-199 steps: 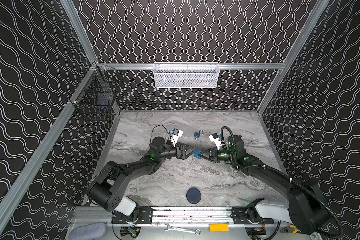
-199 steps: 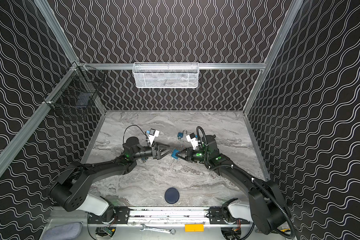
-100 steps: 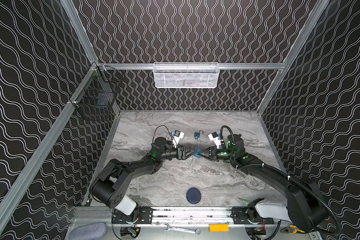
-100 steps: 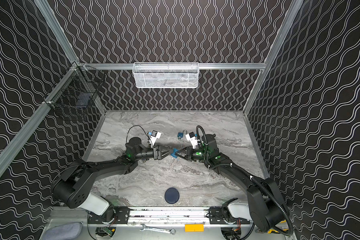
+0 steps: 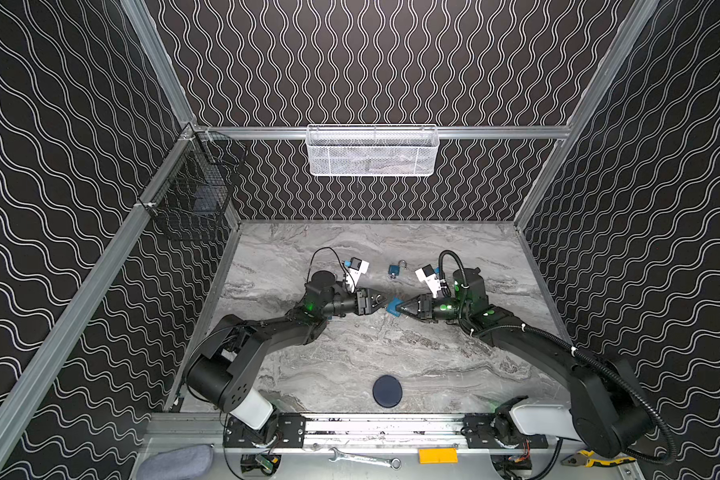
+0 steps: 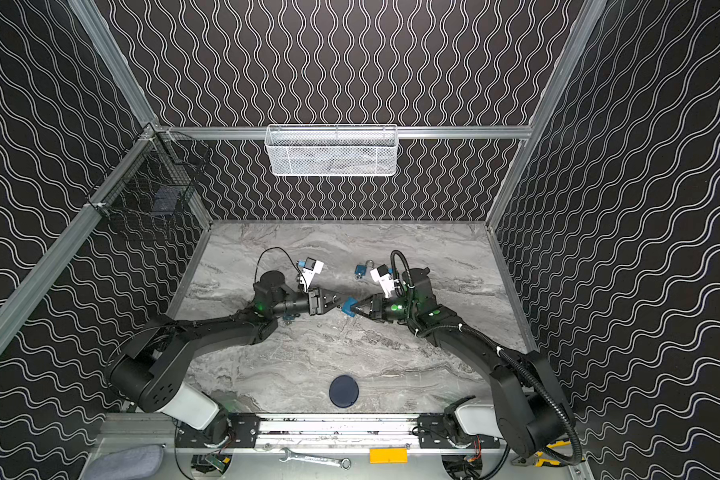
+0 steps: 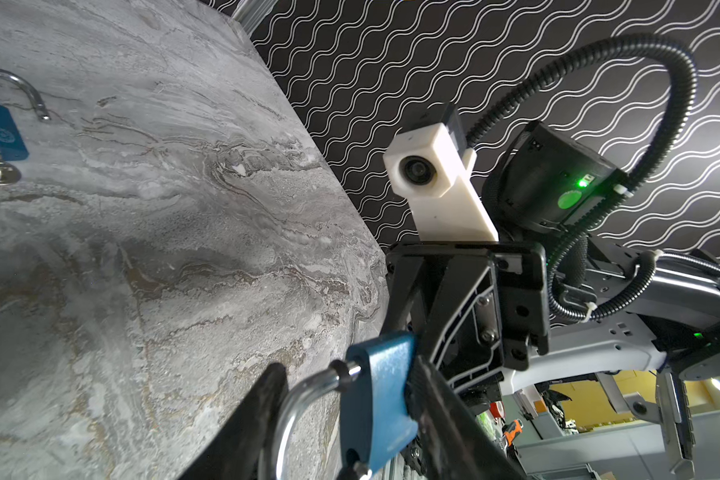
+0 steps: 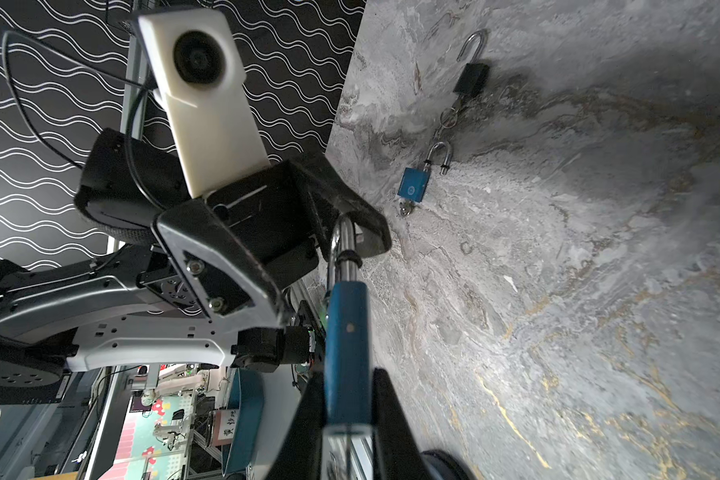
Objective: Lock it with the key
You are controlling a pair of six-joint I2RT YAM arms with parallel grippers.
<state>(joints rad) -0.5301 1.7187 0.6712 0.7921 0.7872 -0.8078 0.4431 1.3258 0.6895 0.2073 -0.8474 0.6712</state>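
- Nearest, in front of the table's edge, a wrench [image 5: 362,458] lies on the metal base. Just past it a dark round disc [image 5: 387,391] sits on the marble table [image 5: 350,357], well apart from the work and no hazard.
- Mid-table the two arms meet nose to nose. The right gripper [image 5: 403,309] is clamped on the body of the held blue padlock [image 7: 377,395]. As far as I can judge, the lock is off the table. Its shackle [image 7: 296,399] points left, popped up and unlocked.
- The left gripper [image 5: 381,301] stands about half open with that shackle between its fingers. One finger lies against the lock body, but I cannot tell whether the pair truly pinches anything.
- Main risk, as I judge it: a squeeze landing off-centre could twist the body in the right grip, and the lock would slip or drop.
- The shackle's free leg could also miss its hole and jam, leaving the lock open.
- The opposing fingertips sit very close, so a small overshoot would knock them together.
- A silvery bit shows under the body in the right wrist view. I cannot tell whether it is the key.
- Farther back a second blue padlock [image 5: 395,269] lies flat, shackle open and a key in its base. Beyond it lies a black padlock [image 8: 470,77] — either could be mistaken for the target.
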